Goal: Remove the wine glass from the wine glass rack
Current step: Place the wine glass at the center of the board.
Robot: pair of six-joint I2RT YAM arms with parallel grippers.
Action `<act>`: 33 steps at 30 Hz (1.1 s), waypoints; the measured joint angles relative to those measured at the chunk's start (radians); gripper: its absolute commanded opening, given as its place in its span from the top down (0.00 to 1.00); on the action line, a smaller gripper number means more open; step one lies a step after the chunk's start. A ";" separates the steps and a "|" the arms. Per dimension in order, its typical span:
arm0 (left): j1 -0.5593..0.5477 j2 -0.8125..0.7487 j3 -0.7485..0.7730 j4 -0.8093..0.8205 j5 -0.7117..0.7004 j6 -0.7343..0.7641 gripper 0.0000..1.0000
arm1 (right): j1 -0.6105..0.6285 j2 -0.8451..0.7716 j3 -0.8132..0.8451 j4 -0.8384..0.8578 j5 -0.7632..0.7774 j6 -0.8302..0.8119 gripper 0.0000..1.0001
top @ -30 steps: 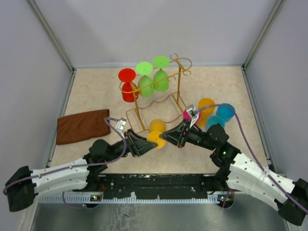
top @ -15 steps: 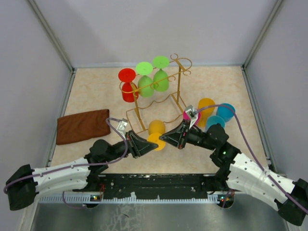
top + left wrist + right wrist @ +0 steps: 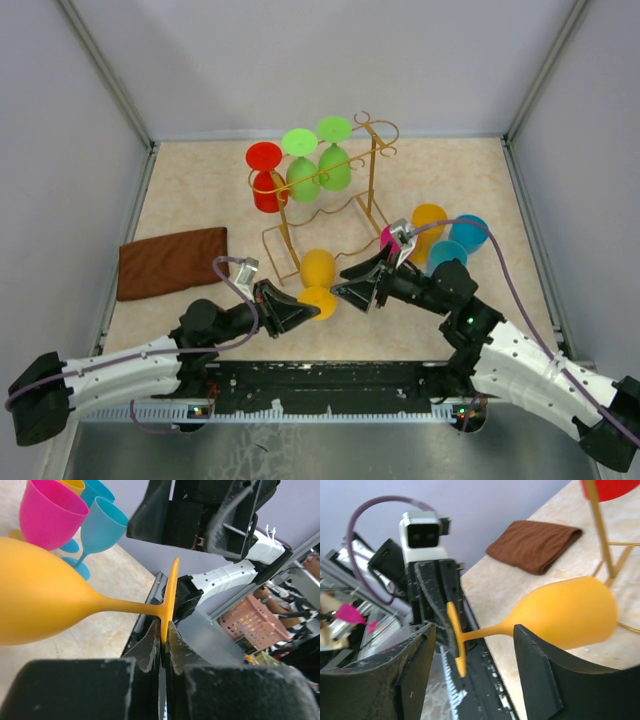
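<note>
The left gripper (image 3: 162,630) is clamped on the foot rim of the orange plastic wine glass (image 3: 45,605), bowl pointing far; in the last second it has drawn back toward the near edge, glass and all; the right gripper (image 3: 472,632) stands wide apart either side of the stem, touching nothing, so the handover looks done; the glass hangs just near of the gold wire wine glass rack (image 3: 375,185), off it; the red glass (image 3: 265,190) and two green glasses (image 3: 303,178) hang there yet.
</note>
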 measured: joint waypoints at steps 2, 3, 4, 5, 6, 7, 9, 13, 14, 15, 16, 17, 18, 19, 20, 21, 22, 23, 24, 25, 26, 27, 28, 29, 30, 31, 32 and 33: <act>0.000 -0.030 -0.017 -0.017 0.013 0.042 1.00 | 0.000 -0.016 0.001 -0.036 0.060 -0.005 0.31; 0.000 -0.047 -0.019 -0.036 0.025 0.066 1.00 | 0.000 -0.026 0.001 -0.059 0.099 -0.007 0.30; 0.000 -0.061 -0.019 -0.055 0.037 0.088 1.00 | 0.000 -0.035 0.001 -0.084 0.137 -0.009 0.29; 0.000 -0.080 -0.019 -0.079 0.054 0.114 1.00 | 0.000 -0.043 0.003 -0.109 0.171 -0.010 0.28; 0.000 -0.103 -0.019 -0.105 0.070 0.141 1.00 | 0.000 -0.048 0.006 -0.141 0.209 -0.010 0.27; 0.000 -0.125 -0.019 -0.127 0.086 0.168 1.00 | 0.000 -0.052 0.009 -0.161 0.239 -0.008 0.26; 0.000 -0.164 -0.026 -0.151 0.107 0.213 1.00 | 0.000 -0.054 0.014 -0.186 0.279 0.000 0.24; 0.000 -0.237 -0.048 -0.186 0.152 0.314 1.00 | 0.000 -0.054 0.014 -0.190 0.305 0.008 0.17; 0.000 -0.245 -0.049 -0.194 0.166 0.337 1.00 | 0.000 -0.054 0.014 -0.192 0.309 0.008 0.16; 0.000 -0.255 -0.050 -0.203 0.187 0.369 1.00 | 0.000 -0.054 0.020 -0.209 0.316 0.005 0.15; 0.000 -0.262 -0.050 -0.211 0.202 0.400 1.00 | 0.000 -0.054 0.026 -0.220 0.324 0.000 0.13; 0.000 -0.266 -0.050 -0.217 0.219 0.425 1.00 | 0.000 -0.054 0.032 -0.234 0.330 -0.004 0.11; 0.000 -0.268 -0.050 -0.222 0.239 0.451 1.00 | 0.000 -0.054 0.040 -0.246 0.336 -0.008 0.09; 0.000 -0.268 -0.051 -0.227 0.257 0.478 1.00 | 0.000 -0.053 0.047 -0.253 0.338 -0.010 0.08; 0.000 -0.268 -0.051 -0.231 0.277 0.502 1.00 | 0.000 -0.050 0.055 -0.259 0.335 -0.010 0.06; 0.000 -0.267 -0.051 -0.234 0.299 0.527 1.00 | -0.003 -0.044 0.061 -0.262 0.325 -0.010 0.06; 0.000 -0.267 -0.051 -0.238 0.315 0.547 1.00 | -0.011 -0.036 0.071 -0.269 0.301 -0.008 0.05; 0.000 -0.265 -0.051 -0.240 0.336 0.568 1.00 | -0.026 -0.026 0.082 -0.273 0.268 -0.005 0.05; 0.000 -0.263 -0.051 -0.242 0.352 0.583 1.00 | -0.046 -0.018 0.090 -0.274 0.238 0.001 0.05; 0.000 -0.260 -0.051 -0.245 0.370 0.602 1.00 | -0.070 -0.010 0.095 -0.270 0.204 0.008 0.05; 0.000 -0.257 -0.051 -0.247 0.387 0.616 1.00 | -0.098 0.000 0.096 -0.265 0.164 0.019 0.07; 0.000 -0.254 -0.051 -0.248 0.401 0.627 1.00 | -0.131 0.008 0.096 -0.257 0.120 0.035 0.09; 0.000 -0.253 -0.052 -0.247 0.415 0.636 1.00 | -0.163 0.016 0.093 -0.241 0.079 0.056 0.11; 0.000 -0.251 -0.053 -0.247 0.429 0.645 1.00 | -0.185 0.022 0.085 -0.219 0.051 0.072 0.12; 0.000 -0.249 -0.055 -0.246 0.443 0.651 1.00 | -0.204 0.028 0.075 -0.191 0.015 0.094 0.12; 0.000 -0.248 -0.057 -0.246 0.457 0.656 1.00 | -0.215 0.037 0.066 -0.168 -0.018 0.112 0.13; 0.000 -0.246 -0.058 -0.246 0.470 0.660 1.00 | -0.220 0.050 0.061 -0.146 -0.052 0.129 0.13; 0.000 -0.245 -0.059 -0.246 0.483 0.664 1.00 | -0.222 0.066 0.061 -0.127 -0.087 0.143 0.13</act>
